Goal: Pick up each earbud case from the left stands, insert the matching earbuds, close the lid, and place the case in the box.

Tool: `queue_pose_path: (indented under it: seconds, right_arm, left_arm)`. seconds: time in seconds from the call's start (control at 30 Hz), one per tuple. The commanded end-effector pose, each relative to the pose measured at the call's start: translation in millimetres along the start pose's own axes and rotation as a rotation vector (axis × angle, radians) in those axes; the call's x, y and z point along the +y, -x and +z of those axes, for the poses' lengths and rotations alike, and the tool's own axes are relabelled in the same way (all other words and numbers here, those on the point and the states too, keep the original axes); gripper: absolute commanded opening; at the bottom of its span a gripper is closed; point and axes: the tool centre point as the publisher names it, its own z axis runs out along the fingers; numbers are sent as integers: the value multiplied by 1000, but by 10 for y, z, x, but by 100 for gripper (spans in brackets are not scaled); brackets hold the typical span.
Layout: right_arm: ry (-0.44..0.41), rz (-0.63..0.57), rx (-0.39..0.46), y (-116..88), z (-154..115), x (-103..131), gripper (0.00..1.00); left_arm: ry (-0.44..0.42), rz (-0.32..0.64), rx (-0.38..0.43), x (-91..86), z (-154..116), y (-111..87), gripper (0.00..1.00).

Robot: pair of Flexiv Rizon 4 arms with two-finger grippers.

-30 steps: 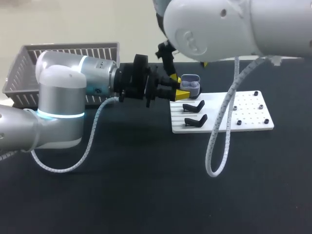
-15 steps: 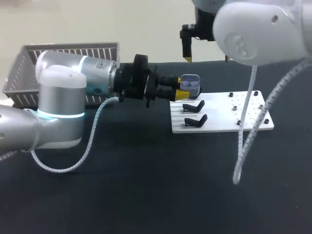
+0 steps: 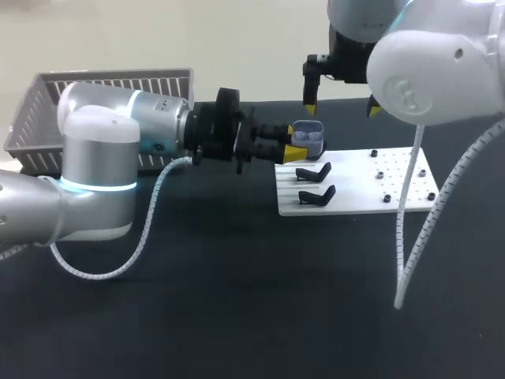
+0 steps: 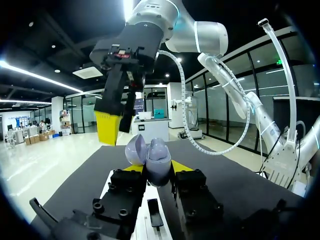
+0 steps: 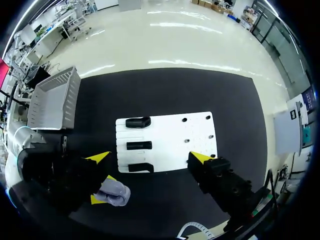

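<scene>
The black counter (image 3: 237,316) carries a white board (image 3: 410,170) toward its far right and a grey slatted box (image 3: 47,103) at its far left corner, well apart. Black stands (image 3: 314,171) line the board's left edge. The left hand (image 3: 296,148) reaches in level from the box side, clamped on a pale lavender-grey earbud case (image 3: 308,136) held off the counter at the board's far left corner. The case is rounded and glossy, its lid hinged open. The right hand (image 3: 340,106) hangs higher, near the counter's far edge, spread wide and holding nothing.
</scene>
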Motion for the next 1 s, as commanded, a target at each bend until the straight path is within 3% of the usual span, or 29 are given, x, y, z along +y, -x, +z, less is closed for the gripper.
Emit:
queue_pose_path:
  seconds: [0.03, 0.47, 0.53, 0.73, 1.0]
  right_arm:
    - [1, -13, 21, 3, 41, 65, 100]
    - [55, -84, 65, -342, -132, 49, 100]
    - [54, -77, 34, -363, -195, 21, 100]
    - [107, -89, -199, -419, -685, -123, 100]
    - [266, -388, -381, -745, -1196, -109, 100]
  left_arm:
    - [2, 1, 0, -6, -2, -3, 0]
    - [2, 1, 0, -6, -2, -3, 0]
    - [2, 1, 0, -6, -2, -3, 0]
    - [2, 1, 0, -6, -2, -3, 0]
    - [2, 1, 0, -6, -2, -3, 0]
